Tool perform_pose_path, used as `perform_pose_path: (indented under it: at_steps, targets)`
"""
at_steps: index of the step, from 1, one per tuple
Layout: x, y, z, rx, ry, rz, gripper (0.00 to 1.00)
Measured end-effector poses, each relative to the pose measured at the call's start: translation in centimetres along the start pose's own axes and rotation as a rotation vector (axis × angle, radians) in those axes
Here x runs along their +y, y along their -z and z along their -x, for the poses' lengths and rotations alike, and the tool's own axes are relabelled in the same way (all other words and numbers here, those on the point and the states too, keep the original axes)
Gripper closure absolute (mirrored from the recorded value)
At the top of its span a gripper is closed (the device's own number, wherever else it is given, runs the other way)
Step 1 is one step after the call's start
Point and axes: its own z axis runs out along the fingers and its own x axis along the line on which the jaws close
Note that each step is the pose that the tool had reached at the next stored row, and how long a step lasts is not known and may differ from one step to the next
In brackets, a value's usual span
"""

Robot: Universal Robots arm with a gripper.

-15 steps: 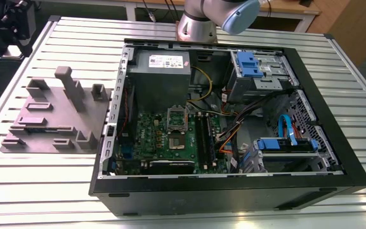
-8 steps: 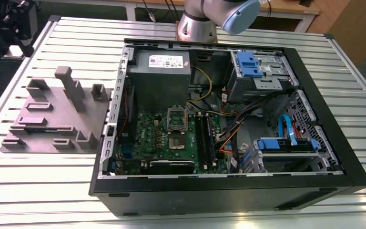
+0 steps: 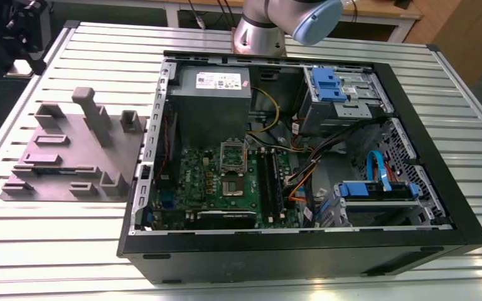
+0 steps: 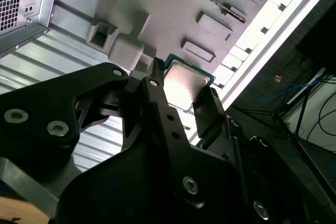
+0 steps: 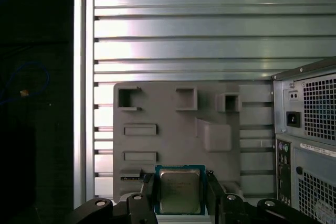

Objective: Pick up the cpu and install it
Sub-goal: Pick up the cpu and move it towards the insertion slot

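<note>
The tool clamps the cpu by two opposite edges between its fingers, held above the grey block tray on the slatted desk, beside the open computer case.

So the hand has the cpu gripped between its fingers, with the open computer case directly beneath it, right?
Not quite. The hand does grip the cpu between its fingers, but beneath it lies the grey block tray, not the computer case, which stands beside the tray. The first wrist view shows this.
</note>
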Motion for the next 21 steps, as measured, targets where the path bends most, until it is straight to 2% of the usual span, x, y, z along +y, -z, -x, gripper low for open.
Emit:
perform_pose_path:
  at_steps: [21]
  targets:
    - [0.02, 0.01, 0.74, 0.0000, 0.000, 0.0000, 0.53]
